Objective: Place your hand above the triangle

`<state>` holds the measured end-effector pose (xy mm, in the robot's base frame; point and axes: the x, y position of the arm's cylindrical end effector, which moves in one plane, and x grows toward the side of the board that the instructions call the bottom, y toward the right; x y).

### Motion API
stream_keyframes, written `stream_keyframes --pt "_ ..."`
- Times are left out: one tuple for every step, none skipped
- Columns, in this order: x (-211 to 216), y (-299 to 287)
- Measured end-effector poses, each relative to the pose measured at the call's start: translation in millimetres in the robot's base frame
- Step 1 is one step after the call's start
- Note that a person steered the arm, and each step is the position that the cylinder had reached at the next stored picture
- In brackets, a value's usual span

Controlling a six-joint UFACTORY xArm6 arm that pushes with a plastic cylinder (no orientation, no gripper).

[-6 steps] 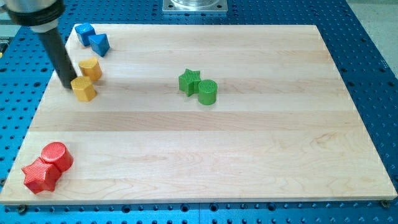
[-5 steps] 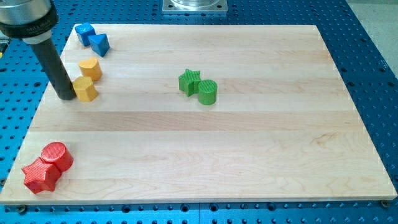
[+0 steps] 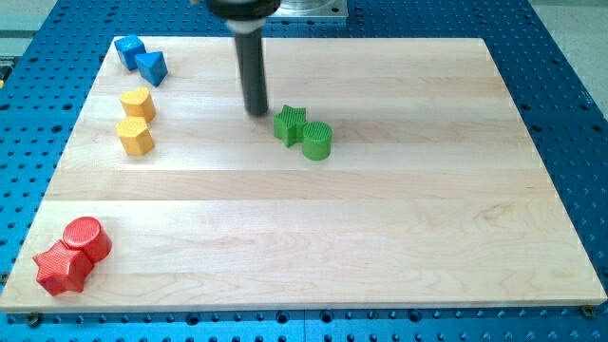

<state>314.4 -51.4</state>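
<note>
The blue triangle block (image 3: pixel 152 66) lies near the board's top left corner, touching a blue cube-like block (image 3: pixel 128 50) on its upper left. My tip (image 3: pixel 256 112) rests on the board well to the right of the triangle, just left of and above the green star block (image 3: pixel 289 123). The green star touches a green cylinder (image 3: pixel 317 141) on its right. The rod rises from the tip to the view's top edge.
Two yellow blocks, one (image 3: pixel 138 103) above the other (image 3: pixel 135 137), sit at the left. A red cylinder (image 3: pixel 85 237) and a red star (image 3: pixel 59 270) touch at the bottom left. The wooden board (image 3: pixel 380 237) lies on a blue perforated table.
My tip has moved from beside the lower yellow block at the left far to the right, now next to the green star. The lower yellow block has shifted slightly to the right; the other blocks have stayed put.
</note>
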Motion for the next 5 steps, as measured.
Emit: stream_keyframes --pt "-71.0 7.9" --pt "-117.6 -8.6" --pt "-122.6 -29.7" --pt "-122.6 -50.0" --pt "-122.2 -70.0"
